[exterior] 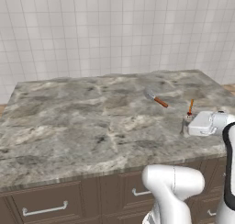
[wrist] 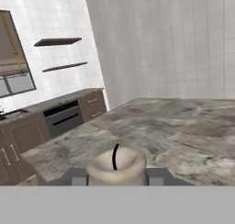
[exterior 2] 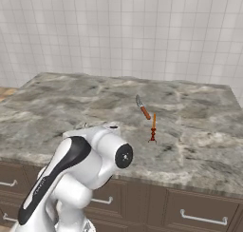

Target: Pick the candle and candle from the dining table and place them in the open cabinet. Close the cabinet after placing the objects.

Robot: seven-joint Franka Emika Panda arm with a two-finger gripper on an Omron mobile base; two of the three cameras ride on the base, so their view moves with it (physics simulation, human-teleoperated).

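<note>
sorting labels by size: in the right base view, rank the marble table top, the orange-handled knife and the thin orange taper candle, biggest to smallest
1. Grey-brown marble table top, by far the largest.
2 and 3. Orange-handled knife with silver blade and thin orange taper candle with dark red base: they look about alike in length, so no ranking between them.

From my station I see the counter [exterior: 82, 117], a grey-brown marble-patterned slab over dark brown drawer fronts [exterior: 46, 204] with silver handles. A knife [exterior: 156, 98] with an orange handle and silver blade lies flat toward the right. Just beyond it to the right, a thin orange taper candle [exterior: 190, 107] stands upright. The arm's white hand [exterior: 204, 123] is level near the counter's front edge, close to the taper's base; I cannot make out how the pincer's jaws stand. White tiled wall [exterior: 114, 30] behind.
</note>
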